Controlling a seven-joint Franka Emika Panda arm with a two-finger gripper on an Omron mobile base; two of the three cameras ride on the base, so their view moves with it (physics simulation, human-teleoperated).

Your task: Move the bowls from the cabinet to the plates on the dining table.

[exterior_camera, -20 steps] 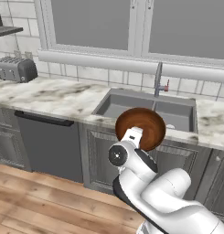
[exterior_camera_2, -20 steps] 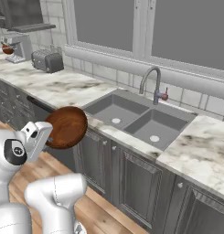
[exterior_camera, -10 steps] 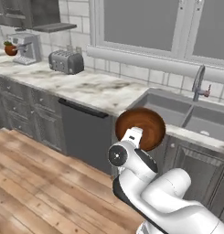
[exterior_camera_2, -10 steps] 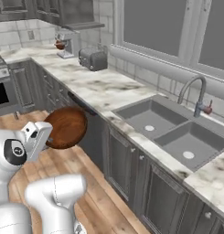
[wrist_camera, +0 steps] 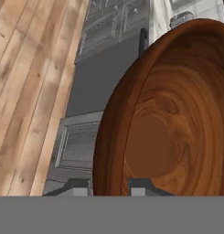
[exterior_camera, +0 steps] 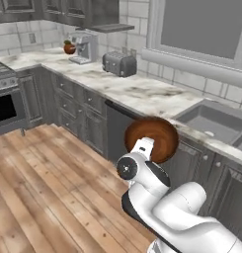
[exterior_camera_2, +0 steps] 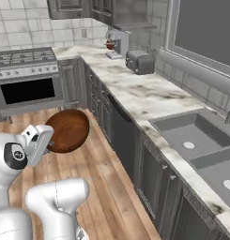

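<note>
Here the hand (wrist_camera: pixel 109 185) pinches the reddish-brown bowl's (wrist_camera: pixel 168 119) rim, bowl held on edge.

A silver toaster (exterior_camera: pixel 119 63) and a coffee machine (exterior_camera: pixel 83 47) stand on the marble counter (exterior_camera: pixel 142 94) near the wall. A double sink (exterior_camera_2: pixel 201 147) is set into it, and a stove (exterior_camera_2: pixel 27 86) stands at the far end.

You had a glossy white arm (exterior_camera: pixel 186 212) of thick rounded segments, with dark bands at the joints. A dark round cap with a small pale mark (exterior_camera: pixel 127 169) sat on the wrist joint, beneath a white boxy hand block (exterior_camera_2: pixel 37 143). Two small dark fingertips (wrist_camera: pixel 141 185) were squared off.
</note>
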